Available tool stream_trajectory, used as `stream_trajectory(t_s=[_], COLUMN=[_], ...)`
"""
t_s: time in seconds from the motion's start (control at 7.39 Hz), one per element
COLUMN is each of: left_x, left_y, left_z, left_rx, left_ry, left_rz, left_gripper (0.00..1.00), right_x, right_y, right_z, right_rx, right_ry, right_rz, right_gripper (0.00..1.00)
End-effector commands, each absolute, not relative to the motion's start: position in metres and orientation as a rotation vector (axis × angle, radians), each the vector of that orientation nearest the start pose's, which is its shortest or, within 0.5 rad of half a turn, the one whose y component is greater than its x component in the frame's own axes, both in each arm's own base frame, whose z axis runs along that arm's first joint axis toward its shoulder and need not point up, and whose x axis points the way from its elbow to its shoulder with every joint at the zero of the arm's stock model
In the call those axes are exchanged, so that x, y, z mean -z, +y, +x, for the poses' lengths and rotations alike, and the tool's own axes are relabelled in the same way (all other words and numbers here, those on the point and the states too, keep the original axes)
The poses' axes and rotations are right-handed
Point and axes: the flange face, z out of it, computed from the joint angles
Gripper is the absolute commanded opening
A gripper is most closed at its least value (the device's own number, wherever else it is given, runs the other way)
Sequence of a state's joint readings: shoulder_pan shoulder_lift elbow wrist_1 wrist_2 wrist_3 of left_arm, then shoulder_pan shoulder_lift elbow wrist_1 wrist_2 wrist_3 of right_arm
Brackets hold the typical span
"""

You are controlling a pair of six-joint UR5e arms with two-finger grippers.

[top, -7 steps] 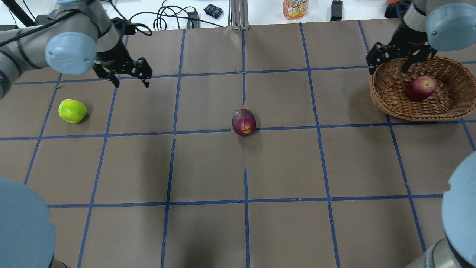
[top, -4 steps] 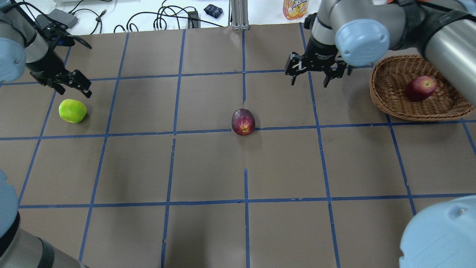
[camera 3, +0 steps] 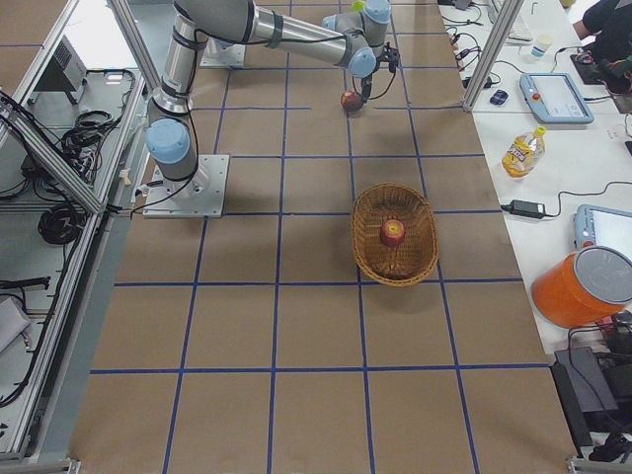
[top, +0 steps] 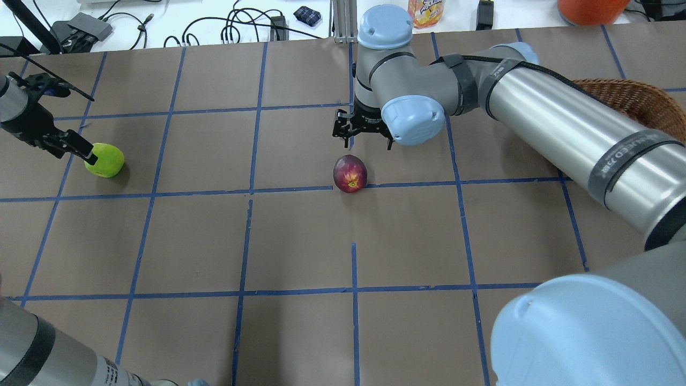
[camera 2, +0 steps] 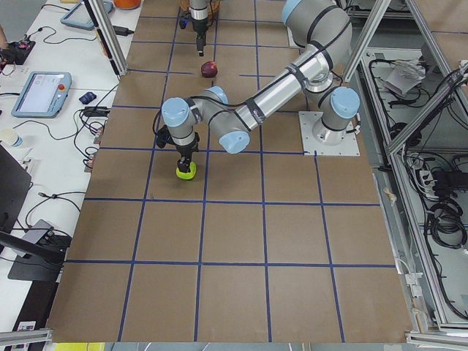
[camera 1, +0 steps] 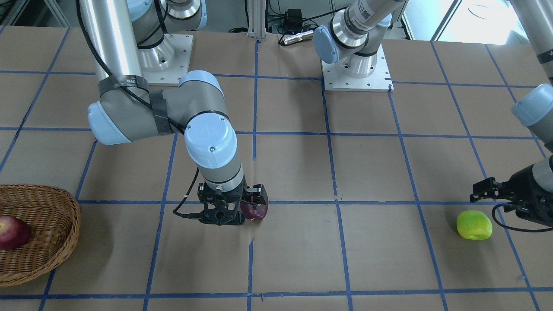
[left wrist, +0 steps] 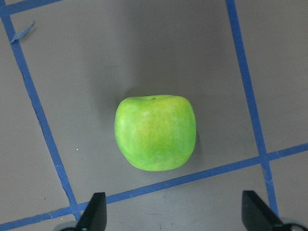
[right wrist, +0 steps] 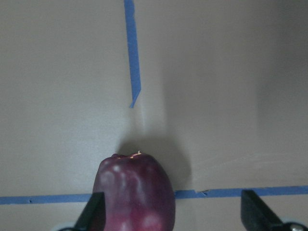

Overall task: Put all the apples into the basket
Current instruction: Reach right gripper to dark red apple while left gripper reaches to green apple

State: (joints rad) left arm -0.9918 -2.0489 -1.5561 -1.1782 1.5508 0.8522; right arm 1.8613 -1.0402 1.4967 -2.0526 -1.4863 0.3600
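My right tool hangs with its jaws spread wide and nothing between them. It is low over the dark maroon apple. On the right wrist camera that apple sits at the bottom edge of the picture, hard by the left finger rather than midway between the two. I cannot tell whether the finger touches it. From overhead the tool stands just on the far side of the apple. The apple lies on its side near the middle of the counter, on one of the blue tape lines.

My left tool is also fully open and empty. It sits above the green apple, which shows roughly centred between the two fingertips on the left wrist camera. From overhead one fingertip overlaps the apple's left edge, and contact is not clear. This apple rests on the counter well out to the left, just beside a tape line.

The wicker basket stands at the right end of the counter, well apart from both tools. The red apple lies inside it, near the middle. The other two apples are outside the basket.
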Motion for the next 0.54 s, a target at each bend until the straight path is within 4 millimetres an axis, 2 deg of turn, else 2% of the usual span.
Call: stream_trajectory(t_s=[0.0,0.14,0.41], left_x=[-0.235,-0.225,-0.206], left_y=[-0.617,-0.619,-0.626], left_z=[0.239,0.240,0.235], left_rx=[-0.021,-0.016,0.007], left_ry=[3.158,3.161,3.232], left_rz=[0.435,0.421,0.258], left_gripper=[1.00,1.00,1.00], right_x=[-0.243,-0.225,-0.211], right_y=[-0.599,-0.599,-0.597], right_z=[0.339,0.342,0.349], right_rx=[-0.054,-0.089,-0.110], right_ry=[3.014,3.021,3.024], right_rz=[0.108,0.104,0.103], right_gripper=[1.00,1.00,1.00])
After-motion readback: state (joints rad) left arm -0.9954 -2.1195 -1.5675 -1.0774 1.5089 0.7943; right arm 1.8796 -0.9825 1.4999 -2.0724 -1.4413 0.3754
